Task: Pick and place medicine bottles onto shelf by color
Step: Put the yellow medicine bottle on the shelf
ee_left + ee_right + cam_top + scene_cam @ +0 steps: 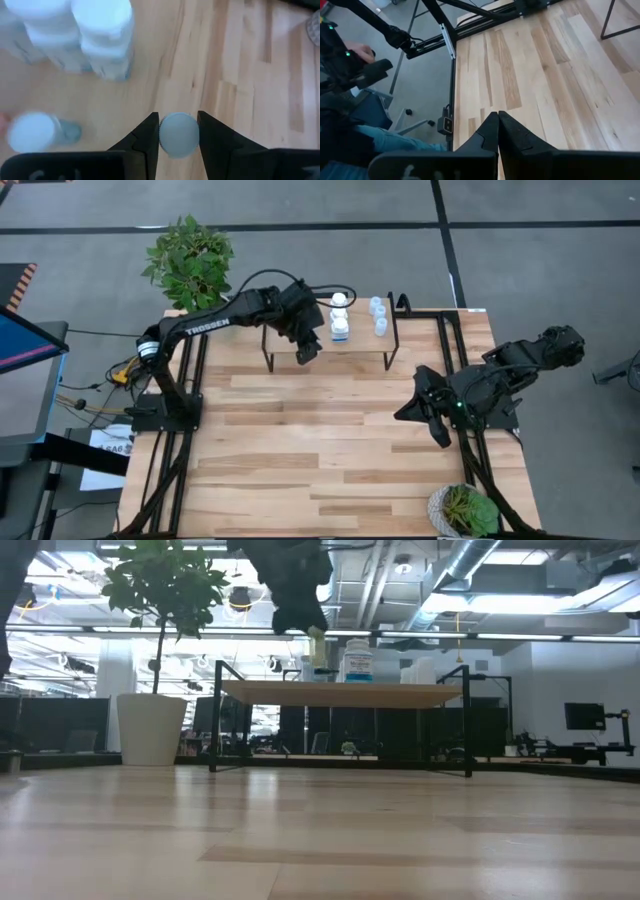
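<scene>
Left gripper (178, 137) on TROSSEN-marked arm (205, 325)

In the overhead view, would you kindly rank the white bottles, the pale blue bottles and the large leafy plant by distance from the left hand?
1. White bottles: on the shelf, beside the left hand.
2. Pale blue bottles: farther along the shelf.
3. Leafy plant: off the table's far left corner.

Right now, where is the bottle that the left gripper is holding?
The small bottle sits between the left gripper's fingers above the shelf, just left of the white bottles in the high view.
</scene>
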{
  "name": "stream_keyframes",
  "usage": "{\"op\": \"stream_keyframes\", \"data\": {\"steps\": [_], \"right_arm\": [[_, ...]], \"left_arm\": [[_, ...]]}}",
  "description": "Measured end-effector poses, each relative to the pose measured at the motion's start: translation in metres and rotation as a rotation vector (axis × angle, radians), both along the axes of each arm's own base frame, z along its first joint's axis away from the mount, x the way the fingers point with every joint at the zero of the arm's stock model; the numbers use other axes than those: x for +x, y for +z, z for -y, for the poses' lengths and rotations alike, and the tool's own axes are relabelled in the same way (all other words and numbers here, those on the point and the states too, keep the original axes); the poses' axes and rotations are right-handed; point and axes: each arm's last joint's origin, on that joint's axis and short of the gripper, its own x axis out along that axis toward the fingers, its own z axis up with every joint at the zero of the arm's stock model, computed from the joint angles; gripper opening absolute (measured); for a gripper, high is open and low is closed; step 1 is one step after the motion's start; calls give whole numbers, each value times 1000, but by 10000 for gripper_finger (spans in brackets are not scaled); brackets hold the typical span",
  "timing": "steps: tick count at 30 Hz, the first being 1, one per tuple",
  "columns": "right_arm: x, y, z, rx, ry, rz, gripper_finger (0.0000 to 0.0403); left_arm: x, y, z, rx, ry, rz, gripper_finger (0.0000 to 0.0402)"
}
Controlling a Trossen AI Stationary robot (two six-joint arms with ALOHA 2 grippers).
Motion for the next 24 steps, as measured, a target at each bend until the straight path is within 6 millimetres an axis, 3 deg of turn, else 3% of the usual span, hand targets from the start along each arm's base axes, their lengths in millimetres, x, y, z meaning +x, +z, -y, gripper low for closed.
{"op": "stream_keyframes", "data": {"steps": [17,24], "right_arm": [[0,0,0,-2,-1,-1,24],[0,0,0,-1,-3,0,24]], "left_arm": [[-9,-1,-19,40,89,-40,94],[-4,-8,-22,41,82,-44,94]]}}
